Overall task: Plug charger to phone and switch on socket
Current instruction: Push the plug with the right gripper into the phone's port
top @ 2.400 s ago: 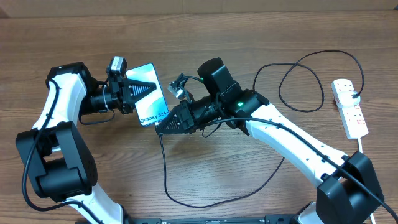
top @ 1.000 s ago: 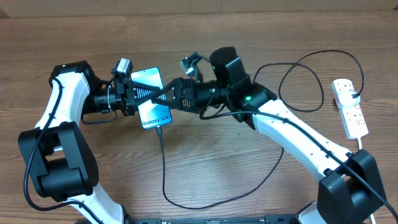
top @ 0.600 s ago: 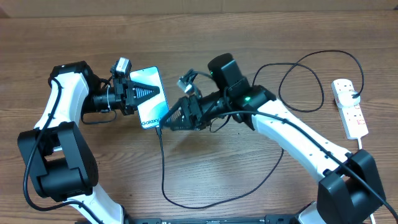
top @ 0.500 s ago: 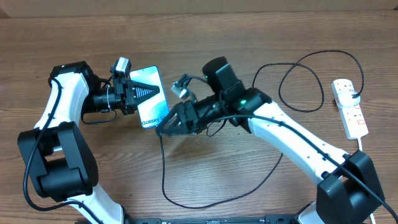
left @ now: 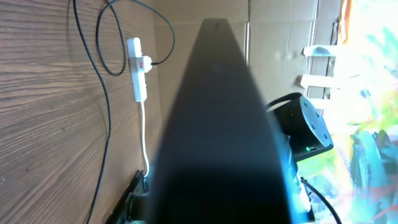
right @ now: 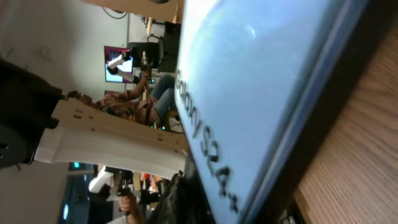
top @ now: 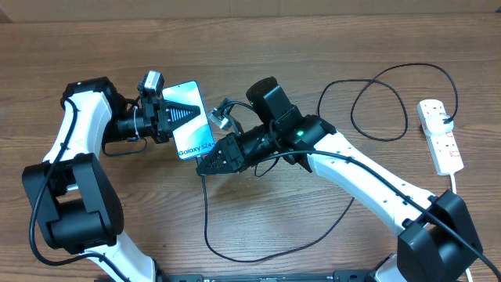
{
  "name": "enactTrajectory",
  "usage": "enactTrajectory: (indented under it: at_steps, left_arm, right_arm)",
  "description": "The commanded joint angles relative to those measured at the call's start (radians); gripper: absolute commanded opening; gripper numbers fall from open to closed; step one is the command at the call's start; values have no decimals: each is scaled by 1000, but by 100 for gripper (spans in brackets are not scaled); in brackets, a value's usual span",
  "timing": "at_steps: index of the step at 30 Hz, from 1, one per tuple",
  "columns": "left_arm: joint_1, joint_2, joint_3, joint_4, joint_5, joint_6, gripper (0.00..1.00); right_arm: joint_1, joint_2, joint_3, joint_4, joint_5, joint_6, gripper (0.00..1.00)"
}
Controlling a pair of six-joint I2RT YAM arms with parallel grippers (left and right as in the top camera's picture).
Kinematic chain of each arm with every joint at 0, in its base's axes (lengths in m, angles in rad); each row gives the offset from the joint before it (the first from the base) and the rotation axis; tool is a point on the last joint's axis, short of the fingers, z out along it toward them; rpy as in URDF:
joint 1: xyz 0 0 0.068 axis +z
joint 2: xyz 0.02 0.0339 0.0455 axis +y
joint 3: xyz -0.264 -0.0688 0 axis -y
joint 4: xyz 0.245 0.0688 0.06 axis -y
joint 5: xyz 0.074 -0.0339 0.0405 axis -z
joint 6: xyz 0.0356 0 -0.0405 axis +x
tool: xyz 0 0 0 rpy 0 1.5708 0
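On a wood-grain counter (top: 94, 39), the left gripper (top: 182, 112) has its jaws clenched on the phone (top: 196, 129). It holds the phone by its upper end, screen facing up, with the dark "Galaxy" lettering along the short edge nearest the other arm.

The right gripper (top: 210, 163) sits at that lettered end, touching or just beside the phone's lower corner. Its jaws are clenched. The charger (top: 205, 211) comes out from under that gripper's tip, so the gripper blocks our view of the plug tip and the phone's port.

From there the thin black cable runs toward the near edge of the counter and sweeps right under the right arm. It then rises into loose loops at the far right and ends at a white plug (top: 448, 119) in the socket (top: 440, 139). The socket lies flat, well apart from both grippers, and its white cord (top: 453, 178) trails toward the base of the right arm.

From the right wrist we see the phone's pale screen (right: 261, 81) very close, filling most of the view, with wood at the lower right. From the left wrist, a dark blurred shape fills the middle. The socket (left: 138, 74) lies far off on the wood, and cardboard panels (left: 273, 37) stand beyond the counter.
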Motion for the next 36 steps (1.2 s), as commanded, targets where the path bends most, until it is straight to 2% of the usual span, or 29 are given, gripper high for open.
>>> enactTrajectory:
  at_steps: [1, 16, 19, 24, 36]
  left_arm:
    - [4, -21, 2, -3, 43, 23, 4]
    - [4, -21, 2, -7, -64, 24, 4]
    - [4, -21, 2, -17, -66, 26, 4]
    - [-3, -21, 2, -75, -66, 107, 4]
    - [-43, -21, 2, -76, -69, 115, 4]
  right_arm:
    - [-3, 0, 20, 7, 33, 16, 4]
    - [-10, 0, 20, 26, 55, 55, 4]
    - [-29, 1, 20, 47, 66, 80, 4]
    - [-51, 2, 20, 94, 68, 116, 4]
    - [-59, 24, 20, 142, 93, 145, 4]
